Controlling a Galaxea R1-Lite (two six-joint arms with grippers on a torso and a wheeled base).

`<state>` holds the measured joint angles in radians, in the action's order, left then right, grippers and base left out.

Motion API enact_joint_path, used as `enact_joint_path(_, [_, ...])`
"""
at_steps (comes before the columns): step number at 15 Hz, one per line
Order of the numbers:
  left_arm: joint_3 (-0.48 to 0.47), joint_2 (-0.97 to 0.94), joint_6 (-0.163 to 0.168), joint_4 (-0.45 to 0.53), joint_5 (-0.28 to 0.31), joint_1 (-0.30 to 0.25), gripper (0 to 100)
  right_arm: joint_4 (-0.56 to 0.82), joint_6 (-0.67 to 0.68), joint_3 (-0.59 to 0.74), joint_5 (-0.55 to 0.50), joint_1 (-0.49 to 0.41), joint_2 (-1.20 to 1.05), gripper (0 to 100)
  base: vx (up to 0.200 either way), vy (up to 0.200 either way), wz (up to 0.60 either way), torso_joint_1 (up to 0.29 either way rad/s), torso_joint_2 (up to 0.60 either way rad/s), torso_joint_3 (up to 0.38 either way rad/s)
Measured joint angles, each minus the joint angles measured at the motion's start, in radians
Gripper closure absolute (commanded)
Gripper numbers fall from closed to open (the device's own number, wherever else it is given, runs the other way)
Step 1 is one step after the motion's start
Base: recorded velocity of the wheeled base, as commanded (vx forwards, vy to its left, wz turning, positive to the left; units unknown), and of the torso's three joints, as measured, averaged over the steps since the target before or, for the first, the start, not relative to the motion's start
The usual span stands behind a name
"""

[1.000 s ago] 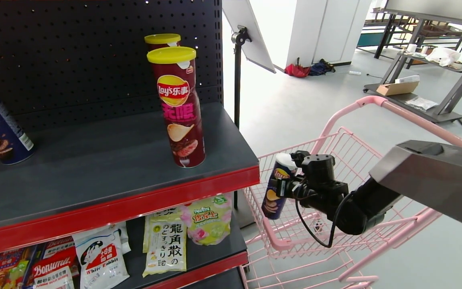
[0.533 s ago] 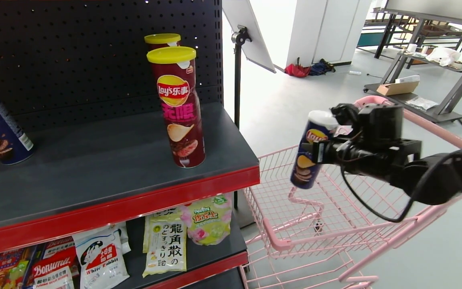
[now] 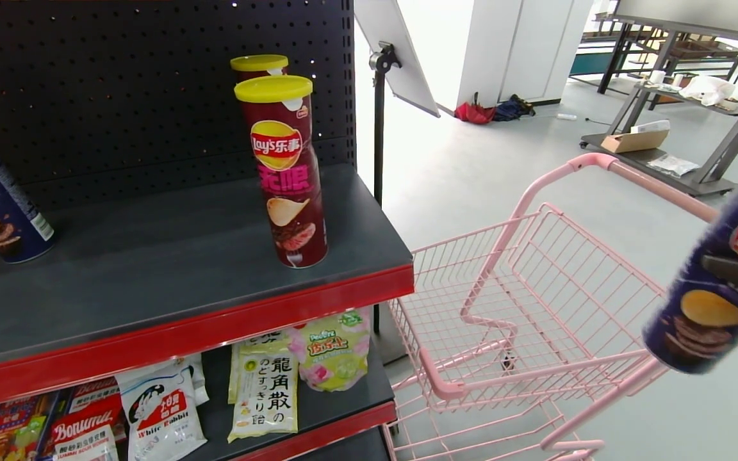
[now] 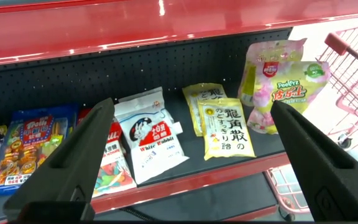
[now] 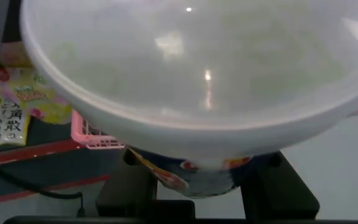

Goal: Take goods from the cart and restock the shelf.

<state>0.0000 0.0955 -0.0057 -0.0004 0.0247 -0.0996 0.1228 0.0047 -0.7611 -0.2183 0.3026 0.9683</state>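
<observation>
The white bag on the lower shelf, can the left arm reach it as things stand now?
Probably yes. The left claw is open and faces the white bag on the lower shelf, with nothing between them; only the red upper shelf edge hangs above.

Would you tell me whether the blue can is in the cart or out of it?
Out. The right gripper holds the can tilted in the air, overlapping the rim of the cart.
</observation>
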Motion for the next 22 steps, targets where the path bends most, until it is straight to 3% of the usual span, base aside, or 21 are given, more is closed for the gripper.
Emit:
enact_joint_path(3, [0.0, 0.0, 0.0, 0.0, 0.0, 0.0, 0, 0.127, -0.031, 0.128, -0.032, -0.085, -0.237, 100, 0.0, 0.0, 0.0, 0.0, 0.0, 0.0])
enact_joint_path(7, [0.0, 0.0, 0.0, 0.0, 0.001, 0.0, 0, 0.196, -0.043, 0.172, -0.029, -0.117, -0.383, 100, 0.0, 0.0, 0.0, 0.073, -0.2, -0.127])
enact_joint_path(22, [0.0, 0.0, 0.0, 0.0, 0.0, 0.0, 0, 0.192, -0.044, 0.177, 0.023, -0.114, -0.388, 100, 0.0, 0.0, 0.0, 0.177, -0.44, -0.26])
